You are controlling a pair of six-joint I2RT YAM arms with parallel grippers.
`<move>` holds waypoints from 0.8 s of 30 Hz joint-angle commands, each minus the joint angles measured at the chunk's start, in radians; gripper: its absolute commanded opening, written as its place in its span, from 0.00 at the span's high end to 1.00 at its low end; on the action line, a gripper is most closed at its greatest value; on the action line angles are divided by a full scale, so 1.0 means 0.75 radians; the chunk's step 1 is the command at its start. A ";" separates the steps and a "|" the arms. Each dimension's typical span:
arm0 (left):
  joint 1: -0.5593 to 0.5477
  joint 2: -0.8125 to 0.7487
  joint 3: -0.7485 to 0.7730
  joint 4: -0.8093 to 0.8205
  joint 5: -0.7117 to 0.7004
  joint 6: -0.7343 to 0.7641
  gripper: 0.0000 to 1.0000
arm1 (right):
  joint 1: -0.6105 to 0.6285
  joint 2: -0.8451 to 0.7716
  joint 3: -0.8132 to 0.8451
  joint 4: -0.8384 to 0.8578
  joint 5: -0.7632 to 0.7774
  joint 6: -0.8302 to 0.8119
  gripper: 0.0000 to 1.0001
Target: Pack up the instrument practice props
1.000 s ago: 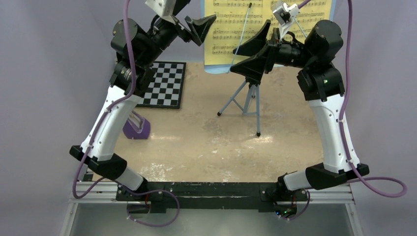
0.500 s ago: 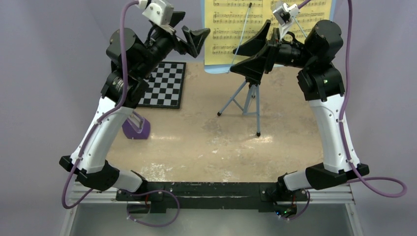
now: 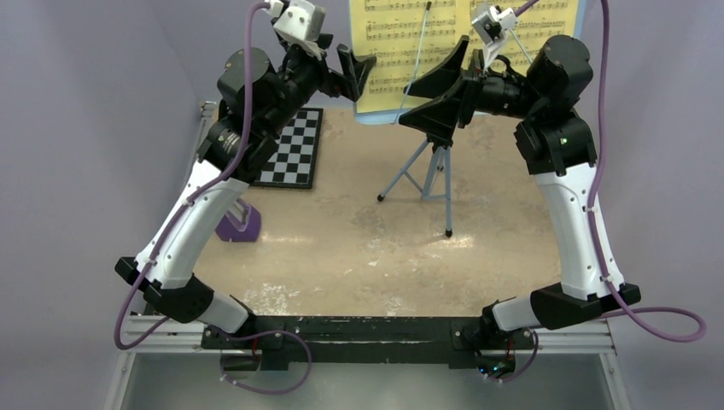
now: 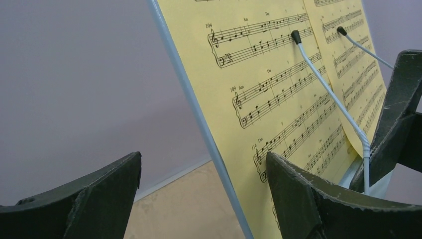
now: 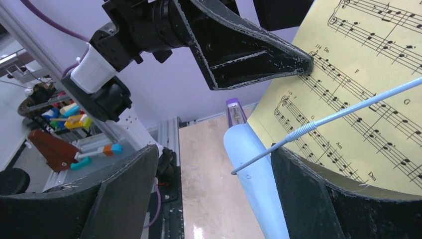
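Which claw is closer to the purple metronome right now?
Left. The left claw is raised at the yellow sheet's left edge, on the metronome's side of the table. The right claw is open at the sheet's lower edge, farther right.

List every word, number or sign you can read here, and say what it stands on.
"104", "109", "114": bar numbers on the yellow sheet of music, left wrist view.
"Am", "Dm": chord letters over those staves.
"Dm", "F", "G", "Am": chord letters, same sheet, right wrist view.
Top view: the print is too small to read.
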 commanded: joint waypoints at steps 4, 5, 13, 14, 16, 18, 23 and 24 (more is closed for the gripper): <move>0.004 -0.108 -0.060 -0.063 -0.145 0.022 0.00 | 0.010 -0.048 0.002 0.048 -0.034 0.022 0.13; 0.002 -0.133 -0.072 -0.060 -0.141 0.039 0.00 | 0.009 -0.049 0.000 0.053 -0.035 0.026 0.13; 0.011 -0.229 -0.135 -0.064 -0.085 0.152 0.00 | 0.006 -0.053 -0.013 0.057 -0.033 0.030 0.13; 0.015 -0.237 -0.143 -0.066 -0.062 0.157 0.00 | 0.007 -0.051 -0.015 0.055 -0.031 0.030 0.13; 0.031 -0.255 -0.178 -0.049 0.026 0.144 0.00 | 0.006 -0.050 -0.015 0.054 -0.031 0.029 0.13; 0.064 -0.277 -0.222 0.004 0.240 0.074 0.00 | 0.007 -0.054 -0.014 0.055 -0.031 0.030 0.13; 0.069 -0.211 -0.202 0.059 0.466 -0.055 0.00 | 0.007 -0.064 -0.027 0.042 -0.032 0.015 0.13; 0.068 -0.182 -0.181 0.064 0.461 -0.076 0.00 | 0.006 -0.064 -0.030 0.042 -0.033 0.016 0.13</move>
